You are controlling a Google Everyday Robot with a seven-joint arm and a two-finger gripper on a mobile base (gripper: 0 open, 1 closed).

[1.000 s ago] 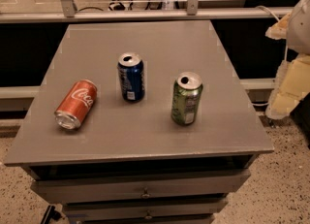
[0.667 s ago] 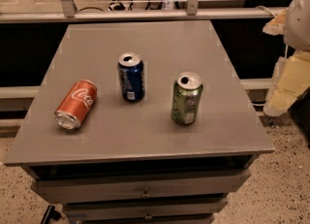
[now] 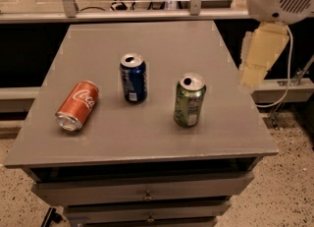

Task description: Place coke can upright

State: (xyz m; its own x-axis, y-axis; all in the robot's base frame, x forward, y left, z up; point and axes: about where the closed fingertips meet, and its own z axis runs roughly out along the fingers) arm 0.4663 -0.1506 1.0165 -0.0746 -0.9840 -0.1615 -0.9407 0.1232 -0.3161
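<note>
Camera view: the arm has swung in from the frame's right edge, and the gripper [image 3: 257, 59] now hangs in the upper right, beside the worktop's [image 3: 147, 39] right edge. The cans have not moved. The coke can [image 3: 77, 105] lies on its side at the left, well apart from the gripper, so the reach has likely only begun. The blue can [image 3: 133, 78] and green can [image 3: 189, 100] stand upright between them. The gripper's fingers are apart. The arm's upper part is cut off at the top.
</note>
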